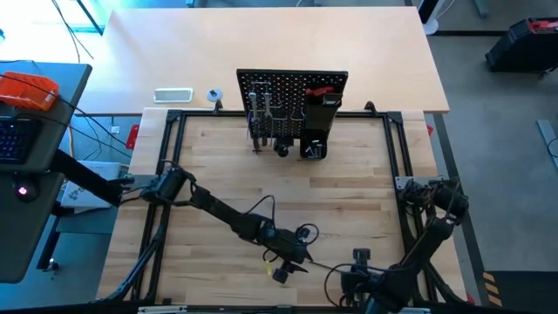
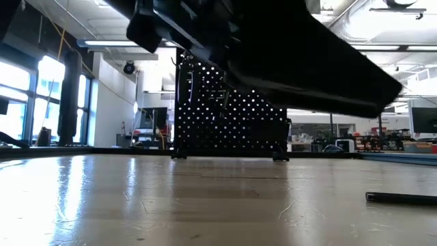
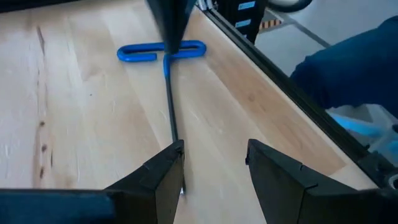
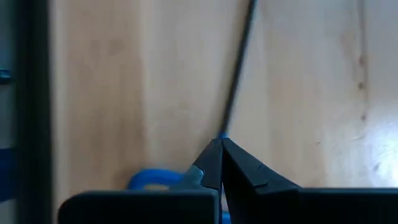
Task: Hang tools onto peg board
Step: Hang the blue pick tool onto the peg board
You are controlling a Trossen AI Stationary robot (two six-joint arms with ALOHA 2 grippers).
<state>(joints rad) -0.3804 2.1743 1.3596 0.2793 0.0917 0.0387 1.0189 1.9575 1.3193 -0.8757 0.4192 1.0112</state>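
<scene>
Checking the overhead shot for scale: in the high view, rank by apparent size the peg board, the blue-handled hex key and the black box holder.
1. peg board
2. black box holder
3. blue-handled hex key, a thin shaft, handle hidden

Bright windows glow along the room's left side. Overhead, ceiling lights shine, and cluttered shelves sit far right across the hall.

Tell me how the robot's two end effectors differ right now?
The left end effector is open, its fingers astride the thin shaft of the blue-handled hex key without gripping. The right end effector is shut on the key's handle end. Both sit low at the table's near edge, working the same tool.
</scene>
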